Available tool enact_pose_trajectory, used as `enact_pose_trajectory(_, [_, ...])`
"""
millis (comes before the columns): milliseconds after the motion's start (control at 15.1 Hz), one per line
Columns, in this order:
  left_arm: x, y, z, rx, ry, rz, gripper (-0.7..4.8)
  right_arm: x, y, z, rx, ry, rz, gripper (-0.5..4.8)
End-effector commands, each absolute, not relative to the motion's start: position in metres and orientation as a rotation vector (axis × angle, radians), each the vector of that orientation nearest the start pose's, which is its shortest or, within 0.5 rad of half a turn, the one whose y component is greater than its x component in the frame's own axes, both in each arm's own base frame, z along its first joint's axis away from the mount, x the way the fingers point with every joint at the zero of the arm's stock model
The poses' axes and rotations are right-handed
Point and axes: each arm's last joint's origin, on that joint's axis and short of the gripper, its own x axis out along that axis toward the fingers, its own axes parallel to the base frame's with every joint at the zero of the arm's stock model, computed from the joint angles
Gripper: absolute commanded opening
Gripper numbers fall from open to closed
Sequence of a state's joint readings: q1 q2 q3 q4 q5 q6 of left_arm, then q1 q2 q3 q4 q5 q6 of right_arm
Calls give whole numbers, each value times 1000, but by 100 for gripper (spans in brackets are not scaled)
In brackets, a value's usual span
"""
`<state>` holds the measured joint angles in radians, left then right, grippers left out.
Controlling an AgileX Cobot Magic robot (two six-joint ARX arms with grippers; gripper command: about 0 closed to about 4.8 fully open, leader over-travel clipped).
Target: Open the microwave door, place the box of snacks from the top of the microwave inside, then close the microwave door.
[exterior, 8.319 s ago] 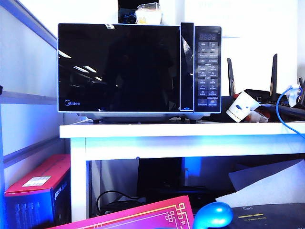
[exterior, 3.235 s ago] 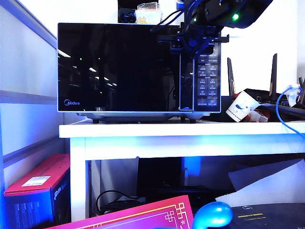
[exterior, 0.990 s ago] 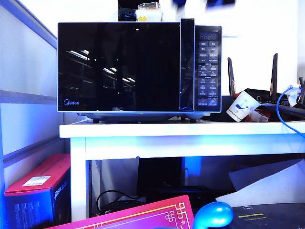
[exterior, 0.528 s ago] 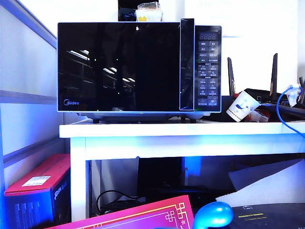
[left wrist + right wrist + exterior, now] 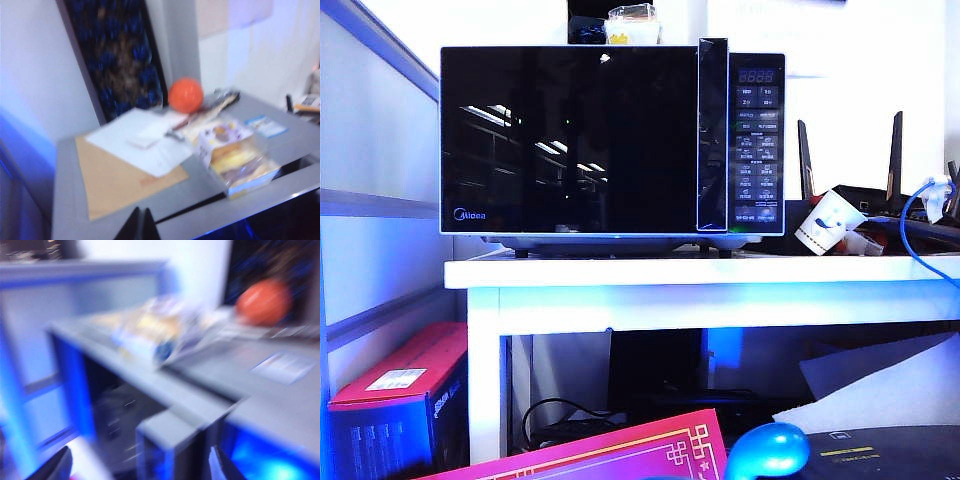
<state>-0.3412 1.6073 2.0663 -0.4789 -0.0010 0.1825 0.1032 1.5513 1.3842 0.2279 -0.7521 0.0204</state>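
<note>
While your left hand [image 5: 141, 227] hovers pinched shut and empty over the microwave [image 5: 65, 180], the box of snacks [image 5: 240, 160] sits on its top just ahead of that hand, short of the orange ball [image 5: 185, 95]. Your right hand [image 5: 135, 467] is spread wide, holding nothing. The door [image 5: 570, 140] looks barely ajar, so swing it wide before lifting the box. The right wrist view is smeared, and neither arm shows in the exterior view.

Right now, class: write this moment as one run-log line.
door: ajar | snack box: on microwave | left gripper: shut, over microwave top | right gripper: open, away from door
</note>
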Motion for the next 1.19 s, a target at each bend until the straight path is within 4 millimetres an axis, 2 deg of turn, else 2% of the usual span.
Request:
enact_pose_trajectory(66, [312,-95,524,141,1,-388,-6,358,59,383,10,-26,946,359])
enact_pose_trajectory(330, [319,-62,520,26,66,-513,-6,370,60,366,35,26,984,359])
enact_pose_trajectory(396, [320,-59,518,23,77,-515,-6,374,61,361,39,34,978,359])
enact_pose_trajectory(792, [325,-62,511,33,113,-572,-6,396,64,337,113,57,1003,359])
enact_pose_trajectory(1188, [351,-66,488,21,200,-581,-6,404,70,340,150,47,1095,359])
